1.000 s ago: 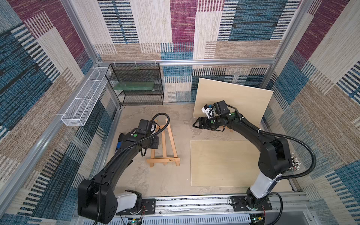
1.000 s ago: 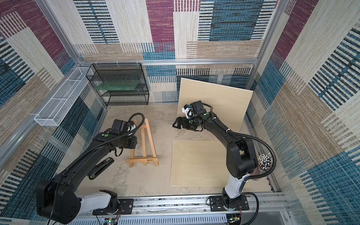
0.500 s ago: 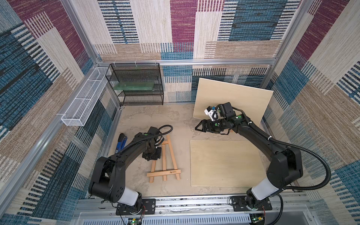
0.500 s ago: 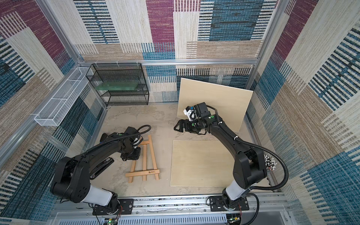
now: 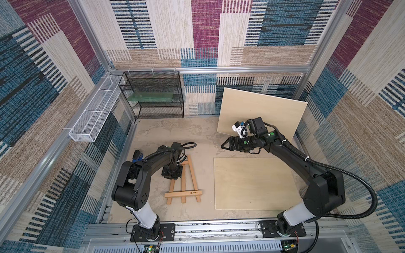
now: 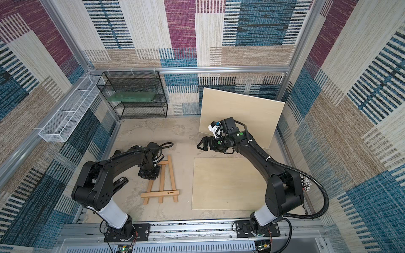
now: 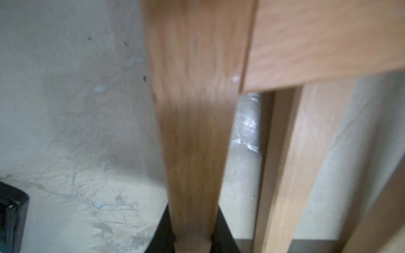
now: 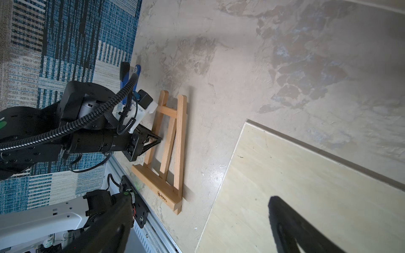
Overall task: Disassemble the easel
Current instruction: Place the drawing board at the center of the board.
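My left gripper (image 5: pixel 172 174) is pinching 1 outer leg of the easel (image 5: pixel 184 194), with both jaws pressing on the wood. The easel is lying on the table (image 5: pixel 197 135), near the flat board (image 5: pixel 254 184). My right gripper (image 5: pixel 225 144) is hovering with its jaws spread wide, gripping nothing, well apart from the easel.

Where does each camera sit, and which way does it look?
Top views: high over the front rail, looking down; left arm, right arm, easel and flat board show.
Left wrist: on the left arm, close on the easel leg; the left gripper is shut on it.
Right wrist: on the right arm, looking across at the easel and left gripper; both own fingers show.
Shared: all show the easel.
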`<state>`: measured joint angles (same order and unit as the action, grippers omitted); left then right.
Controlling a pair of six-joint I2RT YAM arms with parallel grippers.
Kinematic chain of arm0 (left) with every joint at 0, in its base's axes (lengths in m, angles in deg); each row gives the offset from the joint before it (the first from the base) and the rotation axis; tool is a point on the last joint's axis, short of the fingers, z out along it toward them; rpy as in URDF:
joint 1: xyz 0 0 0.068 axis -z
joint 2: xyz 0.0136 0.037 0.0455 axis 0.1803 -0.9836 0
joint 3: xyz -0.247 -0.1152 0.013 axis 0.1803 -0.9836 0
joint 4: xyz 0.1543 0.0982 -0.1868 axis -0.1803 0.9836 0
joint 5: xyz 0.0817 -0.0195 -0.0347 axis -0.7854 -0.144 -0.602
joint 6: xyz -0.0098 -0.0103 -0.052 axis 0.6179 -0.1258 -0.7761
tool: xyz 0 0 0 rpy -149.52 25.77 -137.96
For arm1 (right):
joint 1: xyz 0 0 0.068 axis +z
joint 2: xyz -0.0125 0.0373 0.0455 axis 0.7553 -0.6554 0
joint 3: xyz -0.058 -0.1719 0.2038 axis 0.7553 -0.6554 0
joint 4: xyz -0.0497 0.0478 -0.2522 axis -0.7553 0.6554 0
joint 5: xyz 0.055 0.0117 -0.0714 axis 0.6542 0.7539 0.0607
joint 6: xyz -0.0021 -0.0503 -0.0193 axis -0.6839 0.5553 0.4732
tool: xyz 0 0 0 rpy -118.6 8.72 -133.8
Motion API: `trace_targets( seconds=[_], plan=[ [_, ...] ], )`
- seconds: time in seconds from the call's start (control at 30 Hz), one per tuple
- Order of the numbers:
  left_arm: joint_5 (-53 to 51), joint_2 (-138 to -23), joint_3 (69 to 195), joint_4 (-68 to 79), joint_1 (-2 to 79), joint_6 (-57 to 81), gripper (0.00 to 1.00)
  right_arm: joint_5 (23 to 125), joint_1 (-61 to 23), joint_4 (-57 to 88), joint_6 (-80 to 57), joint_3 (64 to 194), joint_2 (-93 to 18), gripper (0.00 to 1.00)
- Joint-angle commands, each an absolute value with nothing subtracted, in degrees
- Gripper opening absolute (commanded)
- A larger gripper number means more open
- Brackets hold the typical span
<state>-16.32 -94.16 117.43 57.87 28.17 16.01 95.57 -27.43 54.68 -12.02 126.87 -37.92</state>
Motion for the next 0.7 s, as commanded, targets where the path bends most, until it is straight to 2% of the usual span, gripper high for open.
trace_targets(
  seconds=[0.0,0.33,0.5,0.67],
  plan=[
    [-17.44,-94.37,117.32,58.47,28.20,16.48,0.03,95.45,-27.69,53.53,-12.67,125.88,-36.80,1.00],
    [-18.56,-93.33,117.78,59.93,28.21,15.32,0.52,95.63,-28.13,52.94,-13.03,124.94,-35.69,0.99],
    [-17.89,-90.71,118.58,59.83,28.23,14.11,0.68,95.38,-28.30,52.56,-13.24,124.40,-35.15,0.99],
    [-17.38,-86.83,121.55,59.90,28.31,13.23,0.79,93.49,-29.63,52.18,-13.50,123.72,-34.26,0.99]
  ],
)
